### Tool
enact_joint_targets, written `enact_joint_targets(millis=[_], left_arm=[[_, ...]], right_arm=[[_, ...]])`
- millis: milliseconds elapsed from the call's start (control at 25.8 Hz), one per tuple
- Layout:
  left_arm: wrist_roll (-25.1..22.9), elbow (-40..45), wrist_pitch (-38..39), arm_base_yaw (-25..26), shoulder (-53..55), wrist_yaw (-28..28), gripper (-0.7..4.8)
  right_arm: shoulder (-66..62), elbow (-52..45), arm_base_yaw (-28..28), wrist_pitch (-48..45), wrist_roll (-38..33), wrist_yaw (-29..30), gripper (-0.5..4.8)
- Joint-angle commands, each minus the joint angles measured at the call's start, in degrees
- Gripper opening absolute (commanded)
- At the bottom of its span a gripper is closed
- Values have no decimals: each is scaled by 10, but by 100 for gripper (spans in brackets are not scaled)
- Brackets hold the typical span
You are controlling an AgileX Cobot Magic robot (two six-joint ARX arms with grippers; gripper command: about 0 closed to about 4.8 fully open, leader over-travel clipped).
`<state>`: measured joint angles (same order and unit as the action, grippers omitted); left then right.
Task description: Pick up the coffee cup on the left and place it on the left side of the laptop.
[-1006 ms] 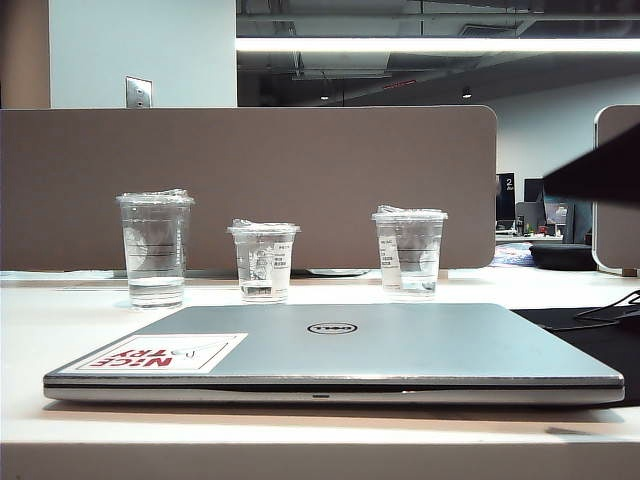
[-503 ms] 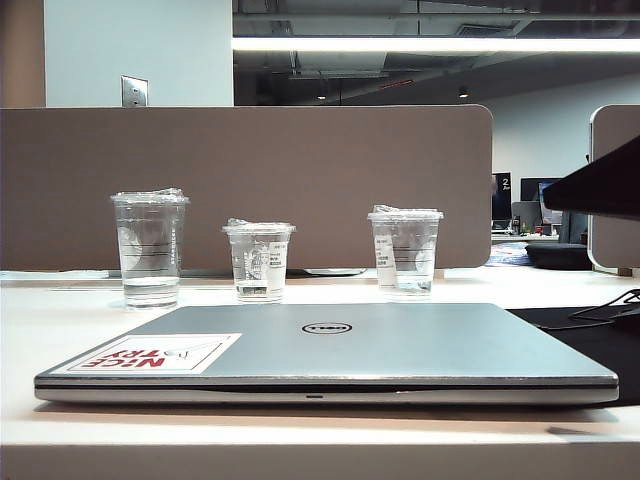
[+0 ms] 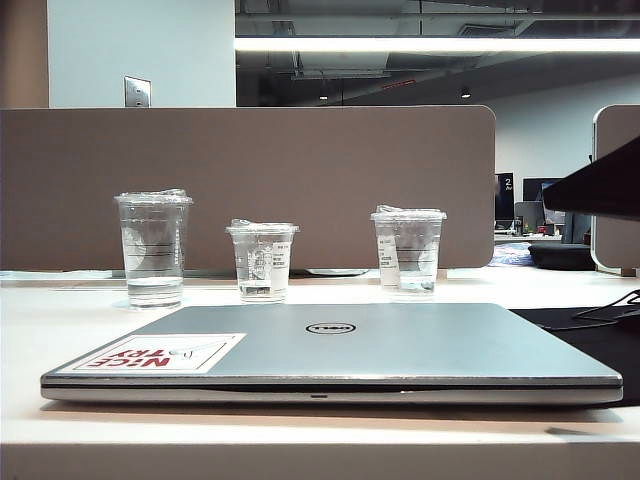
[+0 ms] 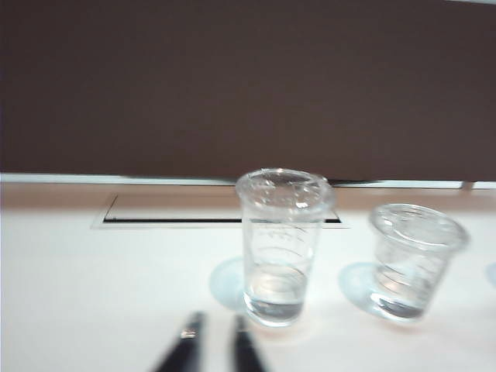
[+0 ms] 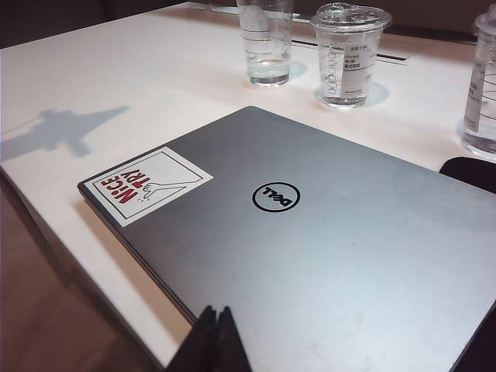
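Note:
The coffee cup, tall, clear and lidded with a little water in it, stands at the back left of the table behind the laptop. In the left wrist view the coffee cup is just beyond my left gripper, a bit to one side. The two dark fingers stand slightly apart with nothing between them. My right gripper is shut and empty, hovering over the near edge of the closed silver laptop. The coffee cup shows far beyond it.
A short labelled cup and a mid-height labelled cup stand in a row with the coffee cup. A brown partition closes off the back. A black mat and cable lie right of the laptop.
The dark arm part at the right edge of the exterior view has shifted a little. Cups and laptop stand where they were.

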<state>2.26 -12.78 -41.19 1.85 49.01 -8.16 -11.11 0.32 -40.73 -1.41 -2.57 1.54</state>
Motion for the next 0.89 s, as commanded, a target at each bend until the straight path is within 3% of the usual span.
enact_joint_targets(millis=[39,116,232,503,890], left_arm=[[-43,-56,-70,-1,177,-12,276],[-62,-81,-93,0,256,-22,382],[-66,-120,-143,0,365,-37,445],[-66,-216,-180,-1,546,-120,472],[-66,-318,-181,-4,676,-140,479]], right_arm=[[0,-2,-1,-9,0,-1,-5],[0,-2,-1,-9,0,-1,-5],[0,-2,0,-9,0,-1,-5],[-1,-2,0,-9,0,-1,-5],[-1,-2,0,-9,0,-1,-5]])
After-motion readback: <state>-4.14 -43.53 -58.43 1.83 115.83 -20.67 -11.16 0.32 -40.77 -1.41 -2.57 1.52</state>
